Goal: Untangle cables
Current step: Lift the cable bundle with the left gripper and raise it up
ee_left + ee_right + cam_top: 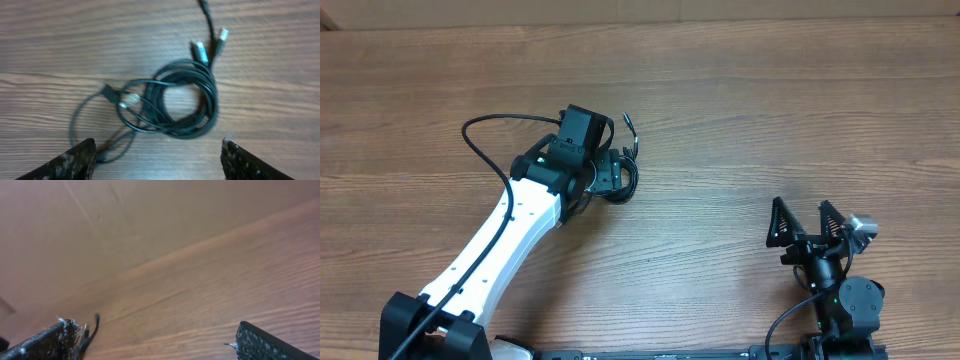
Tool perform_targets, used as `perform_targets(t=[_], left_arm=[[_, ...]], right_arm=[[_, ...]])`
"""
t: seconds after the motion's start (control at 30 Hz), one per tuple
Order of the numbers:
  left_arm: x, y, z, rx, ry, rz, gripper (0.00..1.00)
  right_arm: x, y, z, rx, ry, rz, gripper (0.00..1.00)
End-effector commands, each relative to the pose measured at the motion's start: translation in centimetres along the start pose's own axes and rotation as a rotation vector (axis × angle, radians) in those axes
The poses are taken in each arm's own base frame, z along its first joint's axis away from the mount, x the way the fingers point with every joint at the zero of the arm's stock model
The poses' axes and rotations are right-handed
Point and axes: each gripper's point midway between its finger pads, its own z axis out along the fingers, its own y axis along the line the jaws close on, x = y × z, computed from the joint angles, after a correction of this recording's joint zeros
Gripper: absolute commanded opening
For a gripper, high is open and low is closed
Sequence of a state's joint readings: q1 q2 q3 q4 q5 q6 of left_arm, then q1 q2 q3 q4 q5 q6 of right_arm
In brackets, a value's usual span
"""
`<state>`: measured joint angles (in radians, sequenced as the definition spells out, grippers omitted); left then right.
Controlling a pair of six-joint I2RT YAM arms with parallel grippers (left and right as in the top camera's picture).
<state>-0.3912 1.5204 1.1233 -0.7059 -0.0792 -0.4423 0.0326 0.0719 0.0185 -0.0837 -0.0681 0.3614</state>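
Hovering wide-mouthed over a knotted bundle on bare wood.
Brown wood-grain table fills every view, with a plain pale board behind its far edge. The left gripper hangs above the cables, jaws spread and empty; the right gripper, equally agape and holding nothing, waits well apart near the front edge. Better to pinch one loose strand beside the silver plugs, not the whole coil, and draw it outward slowly.
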Motion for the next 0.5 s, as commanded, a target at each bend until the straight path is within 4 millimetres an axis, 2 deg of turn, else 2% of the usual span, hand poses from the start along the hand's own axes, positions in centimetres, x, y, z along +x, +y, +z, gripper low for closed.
perform_targets(t=[0.0,0.03,0.13,0.17,0.2,0.3,0.47], left_arm=[[0.8,-2.0,0.4,0.102,0.057,0.025,0.77],[1.1,-2.3,0.5,0.122,0.071,0.055,0.72],[2.3,-4.1,1.1,0.232,0.128,0.187,0.69],[2.7,-4.6,1.4,0.267,0.147,0.229,0.71],[3.3,-5.2,2.1,0.298,0.17,0.275,0.79],[3.8,-5.5,3.9,0.304,0.189,0.323,0.81],[4.0,-5.9,7.8,0.301,0.198,0.345,0.69]], right_arm=[[1.9,0.8,0.3,-0.061,0.086,0.02,1.0],[2.4,0.5,0.4,-0.051,0.105,0.024,1.0],[3.7,0.4,0.6,-0.051,0.167,0.033,1.0],[4.2,0.4,0.6,-0.052,0.189,0.037,1.0],[4.8,0.2,0.7,-0.048,0.218,0.043,1.0],[5.1,0.2,0.8,-0.047,0.229,0.044,1.0],[5.1,0.2,0.8,-0.046,0.229,0.044,1.0]])
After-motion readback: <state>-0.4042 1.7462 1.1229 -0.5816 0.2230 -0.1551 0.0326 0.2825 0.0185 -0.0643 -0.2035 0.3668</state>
